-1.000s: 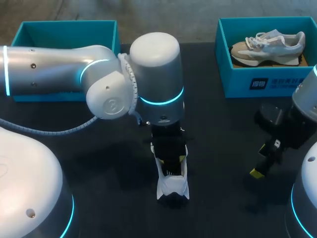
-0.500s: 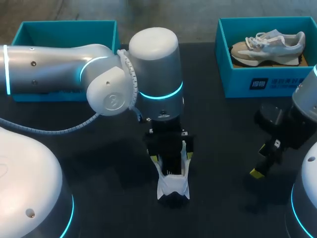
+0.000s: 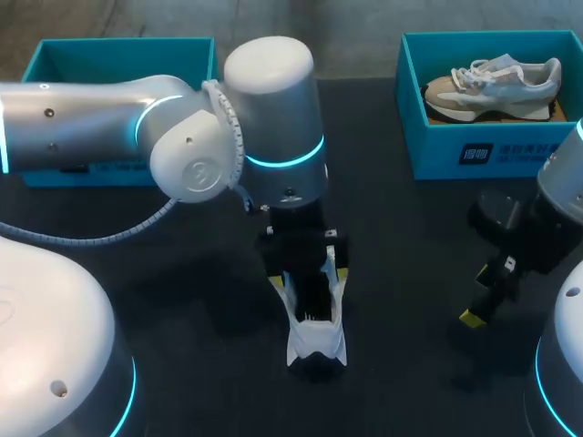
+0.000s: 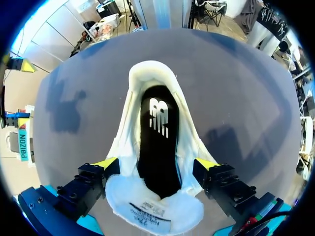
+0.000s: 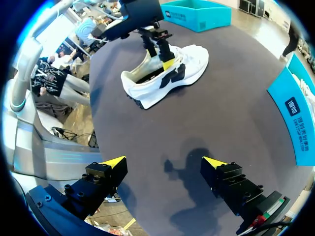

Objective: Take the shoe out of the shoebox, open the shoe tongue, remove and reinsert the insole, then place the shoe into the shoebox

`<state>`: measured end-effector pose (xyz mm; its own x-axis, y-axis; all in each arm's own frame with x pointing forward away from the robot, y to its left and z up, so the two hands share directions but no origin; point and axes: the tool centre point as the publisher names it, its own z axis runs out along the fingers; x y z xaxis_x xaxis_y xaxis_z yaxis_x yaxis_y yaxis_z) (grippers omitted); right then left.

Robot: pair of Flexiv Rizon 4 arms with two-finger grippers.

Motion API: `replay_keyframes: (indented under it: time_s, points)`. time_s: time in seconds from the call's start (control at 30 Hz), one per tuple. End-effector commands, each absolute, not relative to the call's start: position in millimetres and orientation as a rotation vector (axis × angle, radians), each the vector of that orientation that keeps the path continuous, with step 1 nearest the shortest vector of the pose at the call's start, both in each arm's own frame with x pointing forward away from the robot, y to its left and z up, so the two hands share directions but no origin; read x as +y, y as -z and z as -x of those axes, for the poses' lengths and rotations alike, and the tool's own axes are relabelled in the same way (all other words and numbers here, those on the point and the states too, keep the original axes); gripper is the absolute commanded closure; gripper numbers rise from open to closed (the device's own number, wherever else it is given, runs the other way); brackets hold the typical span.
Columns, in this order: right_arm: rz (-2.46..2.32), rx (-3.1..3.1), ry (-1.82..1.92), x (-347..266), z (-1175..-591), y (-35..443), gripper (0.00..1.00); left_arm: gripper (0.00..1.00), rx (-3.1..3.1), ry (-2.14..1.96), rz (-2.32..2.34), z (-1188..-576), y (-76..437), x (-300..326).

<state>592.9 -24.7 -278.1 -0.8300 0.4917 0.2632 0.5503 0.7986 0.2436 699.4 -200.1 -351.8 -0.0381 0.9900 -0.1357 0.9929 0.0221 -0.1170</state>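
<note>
The shoe [image 3: 316, 319] is out on the table [image 3: 410, 273], and my left pincer [image 4: 156, 164] stands open astride its throat, tips just beside its sides. The tongue [image 4: 155, 211] is folded back and the black insole [image 4: 157, 132] seems to lie flat inside, though its edges are shadowed. I judge the insole removal is due: dip in and pinch its rim. My right pincer [image 5: 164, 164] hangs open, well apart from the shoe.

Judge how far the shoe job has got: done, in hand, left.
Done: the white shoe is out of the empty shoebox, tongue folded back. In hand: the left gripper straddles the shoe's mouth, open; the black insole sits inside. Left, apparently: pulling and refitting the insole, then boxing the shoe. The right gripper hangs open.
</note>
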Motion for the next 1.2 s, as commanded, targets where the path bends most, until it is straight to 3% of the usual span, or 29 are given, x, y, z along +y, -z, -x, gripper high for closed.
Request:
replay_keyframes:
  time_s: [0.03,1.07,1.2]
  points:
    - [0.819,-2.802,0.466,-25,-591,279,0.0,0.0,2.22,0.294,-2.175,-704,349,-201]
    - [0.819,-2.802,0.466,-25,-591,279,0.0,0.0,2.183,0.23,-2.106,-740,310,-184]
    - [0.819,-2.802,0.466,-25,-591,279,0.0,0.13,2.184,0.22,-2.064,-753,295,-184]
